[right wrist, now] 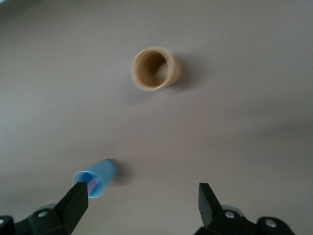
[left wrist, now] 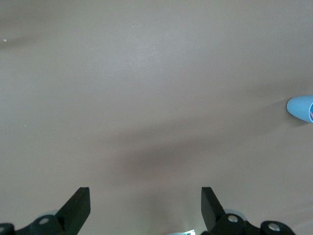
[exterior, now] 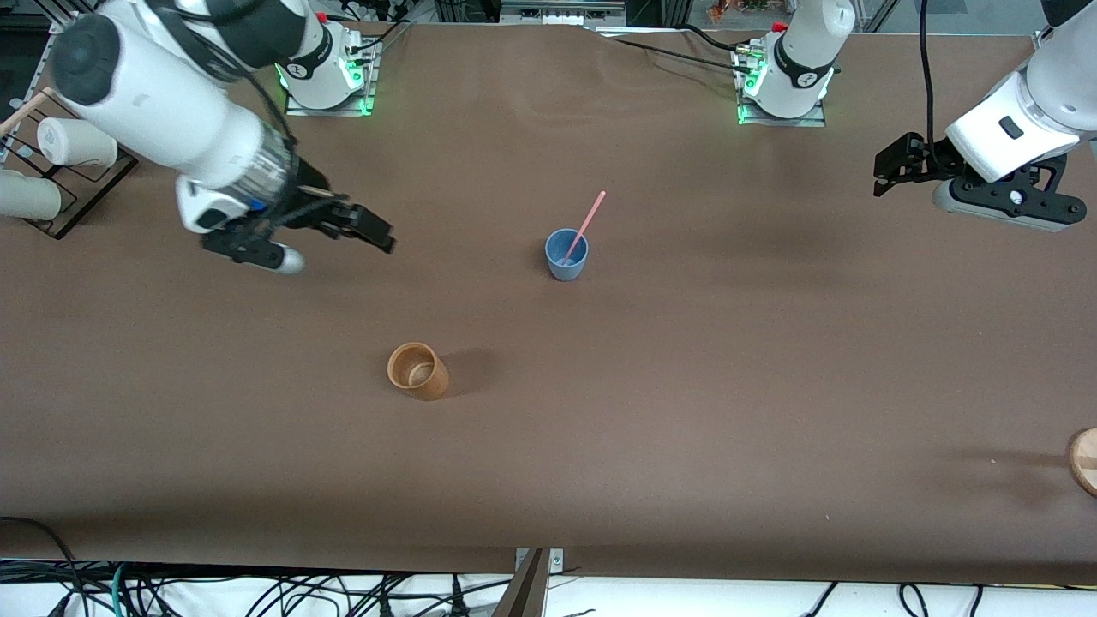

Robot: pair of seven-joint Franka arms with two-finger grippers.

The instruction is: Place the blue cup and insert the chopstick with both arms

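The blue cup stands upright near the middle of the table. The pink chopstick leans inside it, its top sticking out above the rim. My right gripper hovers open and empty over the table, between the cup and the right arm's end. Its wrist view shows the blue cup with the chopstick inside, beside one fingertip of the right gripper. My left gripper is open and empty, up in the air toward the left arm's end. In the left wrist view the blue cup is cut by the frame edge, away from the left gripper.
A tan-orange cup stands nearer to the front camera than the blue cup, also seen as the tan cup. A rack with white cups sits at the right arm's end. A round wooden object lies at the left arm's end.
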